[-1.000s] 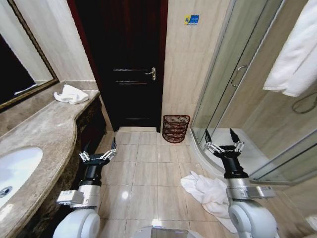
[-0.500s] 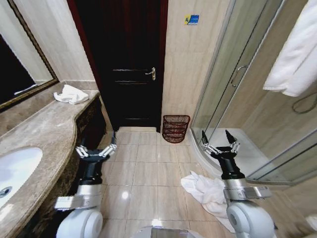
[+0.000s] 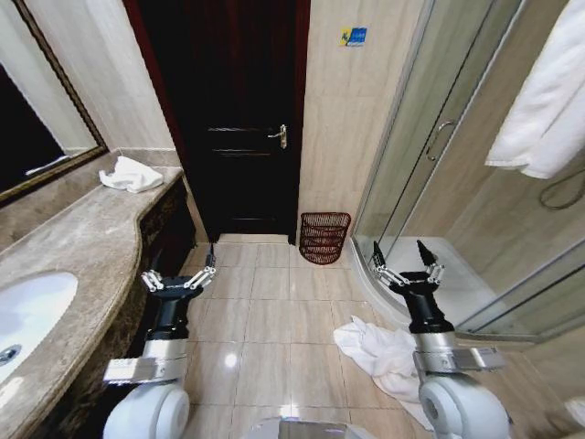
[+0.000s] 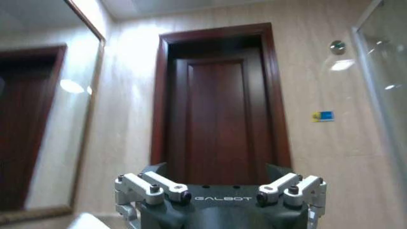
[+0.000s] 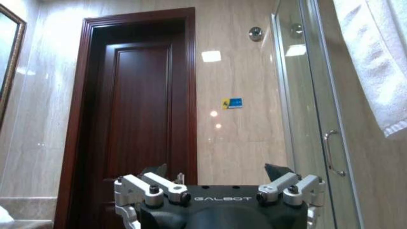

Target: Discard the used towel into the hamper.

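I see both claws raised over the tiled floor with fingers spread and nothing in them: the left claw [image 3: 178, 276] beside the stone tabletop [image 3: 82, 247], the right claw [image 3: 406, 267] by the shower enclosure [image 3: 430, 137]. A crumpled white towel [image 3: 382, 353] lies on the floor below my right arm. The hamper [image 3: 324, 237] stands against the wall beside the dark door [image 3: 233, 119]. A folded white cloth [image 3: 132, 174] sits on the tabletop's far end.

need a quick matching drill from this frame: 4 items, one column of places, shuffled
Items:
1. hamper
2. crumpled towel
3. folded towel
4. sink

Places:
A. on the far end of the counter
B. on the floor by the right arm
C. set into the near end of the counter
D. against the wall beside the door

Pairs: 1-D, 2-B, 3-A, 4-C
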